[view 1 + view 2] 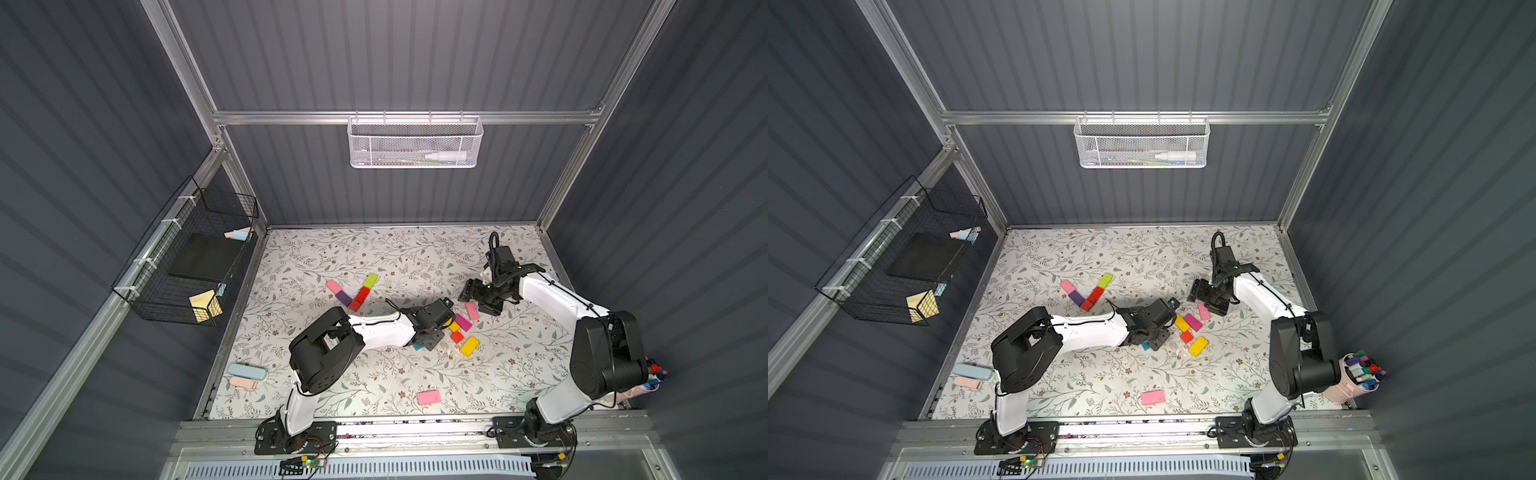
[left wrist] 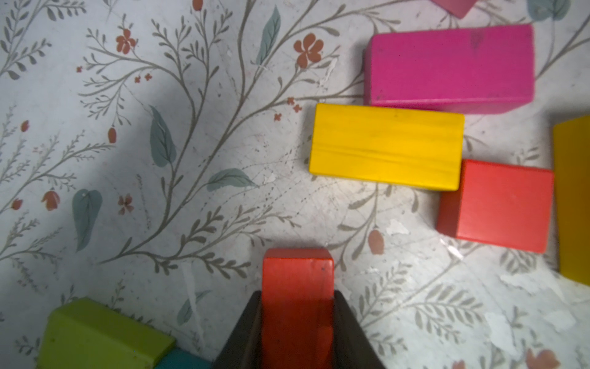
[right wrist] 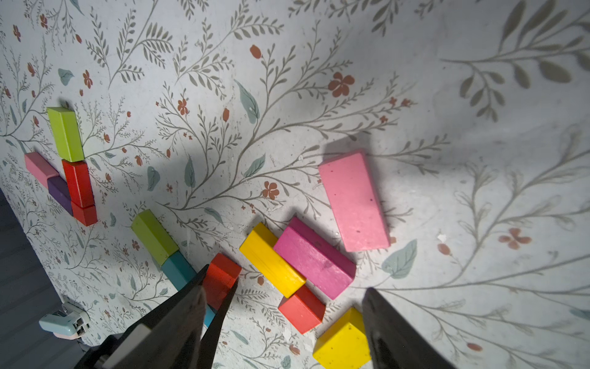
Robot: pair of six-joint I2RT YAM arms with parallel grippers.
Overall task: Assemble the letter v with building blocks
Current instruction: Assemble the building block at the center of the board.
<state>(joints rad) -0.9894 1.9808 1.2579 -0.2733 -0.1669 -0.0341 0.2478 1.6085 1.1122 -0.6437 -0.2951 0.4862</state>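
My left gripper [image 2: 297, 297] is shut on a red block [image 2: 297, 281], low over the floral table [image 1: 332, 374]; in both top views the gripper [image 1: 430, 338] hides it. Lime [image 2: 102, 335] and teal [image 2: 182, 359] blocks lie beside it. Yellow [image 2: 386, 147], magenta [image 2: 450, 67] and red [image 2: 498, 204] blocks lie just ahead. A V of pink [image 1: 333, 286], purple [image 1: 343, 297], red [image 1: 362, 294] and lime [image 1: 370, 280] blocks lies mid-table. My right gripper [image 1: 478, 300] hovers open and empty above the loose cluster [image 3: 314, 255].
A pink block [image 1: 428, 397] lies alone near the front edge. Pastel cases [image 1: 246, 372] sit at the front left. A black wire basket [image 1: 187, 257] hangs on the left wall, a white mesh basket [image 1: 413, 141] on the back wall. A marker cup [image 1: 1362, 370] stands far right.
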